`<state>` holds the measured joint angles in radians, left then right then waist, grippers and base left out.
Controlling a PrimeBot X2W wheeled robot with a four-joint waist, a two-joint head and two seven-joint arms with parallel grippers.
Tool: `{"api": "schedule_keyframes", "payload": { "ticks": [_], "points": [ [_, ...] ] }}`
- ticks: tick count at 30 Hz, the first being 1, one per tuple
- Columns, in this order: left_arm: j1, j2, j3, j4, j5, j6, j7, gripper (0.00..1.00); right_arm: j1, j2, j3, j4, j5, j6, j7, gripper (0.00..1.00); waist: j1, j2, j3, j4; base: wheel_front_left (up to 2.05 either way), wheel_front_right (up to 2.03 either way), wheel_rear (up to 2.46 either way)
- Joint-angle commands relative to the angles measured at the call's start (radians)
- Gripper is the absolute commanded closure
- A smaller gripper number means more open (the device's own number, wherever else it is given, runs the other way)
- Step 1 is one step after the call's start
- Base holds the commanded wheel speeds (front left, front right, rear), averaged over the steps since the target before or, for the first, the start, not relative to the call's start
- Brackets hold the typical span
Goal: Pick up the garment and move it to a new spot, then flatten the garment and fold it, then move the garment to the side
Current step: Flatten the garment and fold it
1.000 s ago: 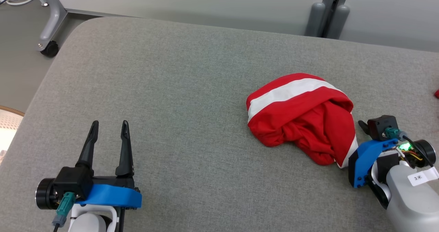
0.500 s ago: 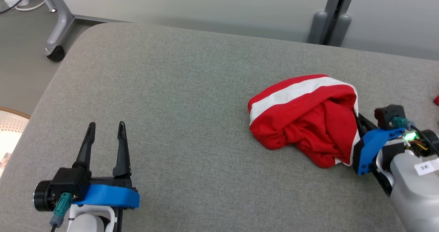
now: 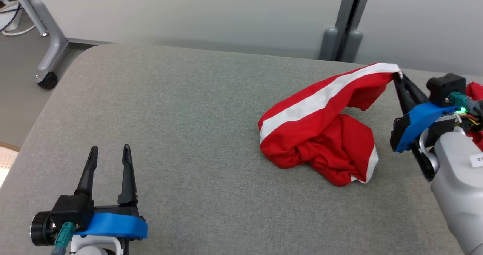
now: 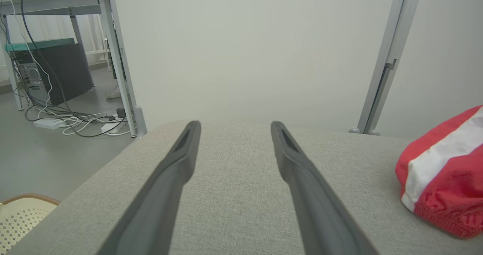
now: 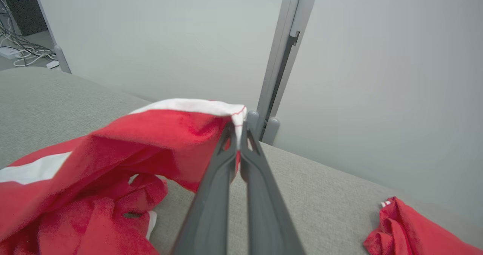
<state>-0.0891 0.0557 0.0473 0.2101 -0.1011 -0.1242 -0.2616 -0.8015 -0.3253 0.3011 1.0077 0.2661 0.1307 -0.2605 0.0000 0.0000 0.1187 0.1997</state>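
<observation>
Raised since before, the right gripper (image 3: 398,76) clamps the garment (image 3: 313,134) edge, bulk trailing toward the open left gripper (image 3: 109,151).

A small red cloth (image 5: 411,228) lies crumpled on the grey padded table (image 3: 188,115); cables (image 4: 75,121) trail across the floor (image 4: 37,164).

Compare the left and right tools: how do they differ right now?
The left tool is open, fingers spread; the right tool is shut on the white-striped edge of the garment. The left tool holds nothing, low over the grey surface; the right tool holds that edge raised above it. Both have long dark fingers and blue mounts.
</observation>
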Motion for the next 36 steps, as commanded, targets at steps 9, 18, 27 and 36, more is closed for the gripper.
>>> {"api": "schedule_keyframes", "payload": {
  "ticks": [9,18,27,36],
  "points": [
    [0.045,0.006,0.023,-0.017,0.014,-0.007,-0.005,0.00,0.267,0.020,0.028,-0.325,0.005,0.000,-0.005,1.00,0.0000,0.0000,-0.055,-0.134,0.00,0.00,0.00],
    [0.058,0.009,0.021,-0.018,0.016,-0.008,-0.005,0.00,0.649,0.033,-0.008,-0.591,-0.024,0.000,0.002,1.00,0.0000,0.0000,-0.074,-0.213,0.00,0.00,0.00],
    [0.055,0.008,0.014,-0.015,0.015,-0.009,-0.005,0.00,0.884,0.057,-0.039,-0.691,-0.035,0.000,0.076,1.00,0.0000,0.0000,-0.076,-0.228,0.00,0.00,0.00],
    [0.051,0.005,0.008,-0.006,0.011,-0.009,-0.005,0.00,0.874,0.077,-0.104,-0.765,-0.046,0.000,0.059,0.00,0.0000,0.0000,-0.075,-0.228,0.00,0.00,0.00]
  ]
}}
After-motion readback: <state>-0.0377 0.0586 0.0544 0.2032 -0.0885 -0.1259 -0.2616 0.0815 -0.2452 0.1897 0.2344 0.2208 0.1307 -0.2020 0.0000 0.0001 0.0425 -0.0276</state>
